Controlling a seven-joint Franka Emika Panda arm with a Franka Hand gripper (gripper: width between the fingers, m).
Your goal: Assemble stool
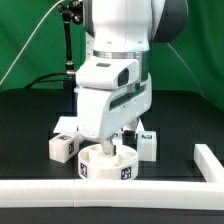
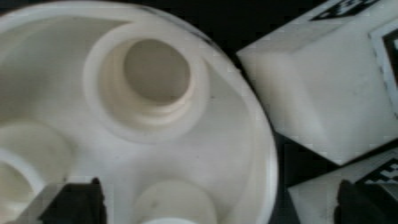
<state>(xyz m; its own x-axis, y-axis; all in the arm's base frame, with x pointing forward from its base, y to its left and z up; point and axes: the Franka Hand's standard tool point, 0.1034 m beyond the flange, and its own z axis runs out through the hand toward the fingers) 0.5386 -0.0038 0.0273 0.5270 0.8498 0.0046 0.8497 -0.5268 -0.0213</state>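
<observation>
The gripper [image 1: 110, 150], released and empty, hangs over the seat [image 1: 108, 168], which lies on the bench [image 1: 30, 120] with a leg [image 1: 62, 147] at its nine o'clock; the seat looks like rigid, light plastic, probably best pinched across its rim.

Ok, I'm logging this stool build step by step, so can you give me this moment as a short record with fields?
seat: flat on the table
socket: empty in the wrist view
legs: loose, one on the exterior view's left of the seat, one on its right
gripper: open, low over the seat, nothing seen held
rail: white, lying in front of the seat
</observation>
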